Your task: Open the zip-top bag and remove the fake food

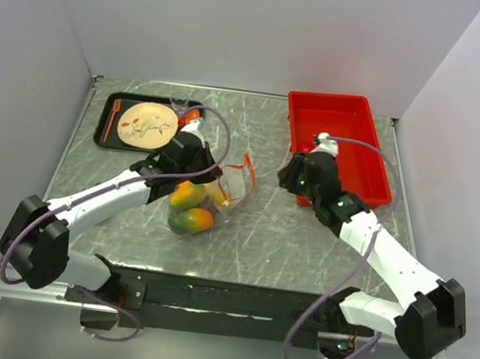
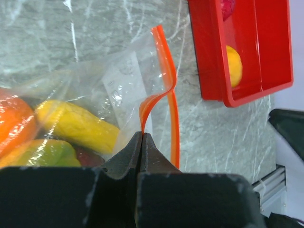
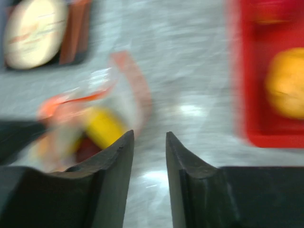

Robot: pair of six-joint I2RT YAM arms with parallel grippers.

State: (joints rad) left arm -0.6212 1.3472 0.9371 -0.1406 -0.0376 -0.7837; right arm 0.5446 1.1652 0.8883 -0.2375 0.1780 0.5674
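Observation:
The clear zip-top bag (image 1: 210, 195) lies mid-table with its mouth facing right. Its orange-red zipper strip (image 2: 164, 71) curls up. Inside it are fake food pieces: a yellow fruit (image 2: 76, 126), an orange one (image 2: 14, 123) and green-orange mangoes (image 1: 190, 219). My left gripper (image 2: 142, 134) is shut on one side of the zipper strip at the bag's mouth. My right gripper (image 3: 149, 135) is open and empty, right of the bag (image 3: 90, 109) and beside the red bin; that view is blurred. A yellow-orange fruit (image 2: 232, 64) lies in the bin.
The rigid red bin (image 1: 374, 166) stands at the back right and also holds a red piece (image 2: 228, 7). A black tray (image 1: 106, 122) with a beige plate (image 1: 147, 124) and orange cutlery is at the back left. Walls close in both sides.

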